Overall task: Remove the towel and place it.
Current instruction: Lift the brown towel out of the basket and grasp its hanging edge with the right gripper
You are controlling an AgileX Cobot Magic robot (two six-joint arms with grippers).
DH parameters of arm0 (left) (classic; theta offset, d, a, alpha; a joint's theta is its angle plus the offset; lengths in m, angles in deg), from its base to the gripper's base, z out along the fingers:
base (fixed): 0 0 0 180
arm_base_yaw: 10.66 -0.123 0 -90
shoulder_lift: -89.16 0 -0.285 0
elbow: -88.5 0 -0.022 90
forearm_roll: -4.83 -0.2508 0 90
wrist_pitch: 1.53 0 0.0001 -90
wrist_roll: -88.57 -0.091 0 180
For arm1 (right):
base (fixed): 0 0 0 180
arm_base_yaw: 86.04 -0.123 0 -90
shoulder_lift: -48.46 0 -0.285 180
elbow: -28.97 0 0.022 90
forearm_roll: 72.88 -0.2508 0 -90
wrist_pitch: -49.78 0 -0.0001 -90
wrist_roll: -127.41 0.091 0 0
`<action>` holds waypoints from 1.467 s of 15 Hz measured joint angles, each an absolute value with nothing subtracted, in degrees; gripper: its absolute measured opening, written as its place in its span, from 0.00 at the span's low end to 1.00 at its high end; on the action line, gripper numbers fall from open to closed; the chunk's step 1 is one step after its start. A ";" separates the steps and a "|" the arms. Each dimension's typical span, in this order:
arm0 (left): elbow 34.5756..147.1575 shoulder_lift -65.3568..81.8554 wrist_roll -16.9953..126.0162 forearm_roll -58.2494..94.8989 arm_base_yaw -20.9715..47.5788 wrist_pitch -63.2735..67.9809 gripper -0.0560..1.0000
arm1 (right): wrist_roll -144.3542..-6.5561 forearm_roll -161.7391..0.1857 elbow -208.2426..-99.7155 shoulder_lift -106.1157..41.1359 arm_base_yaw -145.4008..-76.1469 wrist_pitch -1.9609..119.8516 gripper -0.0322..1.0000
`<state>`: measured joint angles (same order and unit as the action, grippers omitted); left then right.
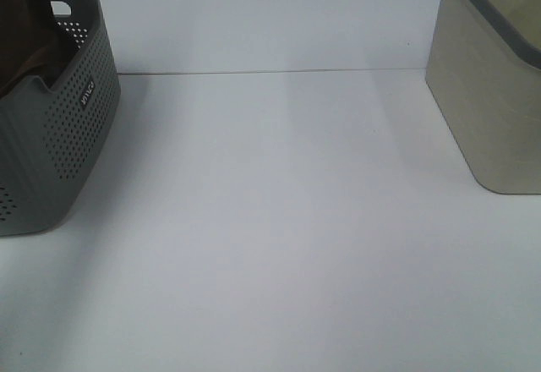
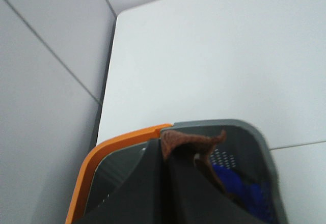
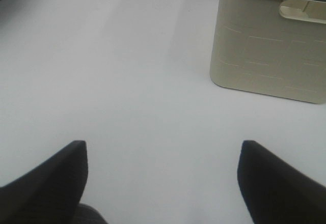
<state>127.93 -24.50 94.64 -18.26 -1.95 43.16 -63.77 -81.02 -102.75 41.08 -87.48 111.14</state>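
The dark reddish-brown towel (image 1: 30, 30) hangs in a stretched column out of the grey perforated basket (image 1: 72, 127) at the far left, running up out of the exterior view. In the left wrist view my left gripper (image 2: 169, 151) is shut on a fold of the towel (image 2: 191, 138) above the basket (image 2: 249, 132). A blue cloth (image 2: 239, 183) lies inside the basket. My right gripper (image 3: 163, 147) is open and empty, high over the bare white table (image 3: 127, 71). Neither gripper shows in the exterior view.
A beige open-topped bin (image 1: 494, 84) stands at the right back of the table and also shows in the right wrist view (image 3: 270, 46). An orange rim (image 2: 109, 150) lies beside the grey basket. A white wall (image 1: 270, 17) runs along the table's back.
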 joint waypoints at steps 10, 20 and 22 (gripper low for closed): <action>127.93 -15.80 87.60 -14.31 24.58 51.35 0.05 | -64.62 -90.93 -102.75 29.56 -87.48 110.17 0.78; 127.93 -15.80 87.14 -8.98 31.05 46.03 0.05 | -129.14 -149.20 -103.21 -9.80 -87.53 97.11 0.77; 127.93 -15.80 87.14 -7.49 31.05 43.68 0.05 | -140.60 -156.76 -103.78 -16.85 -90.17 94.35 0.76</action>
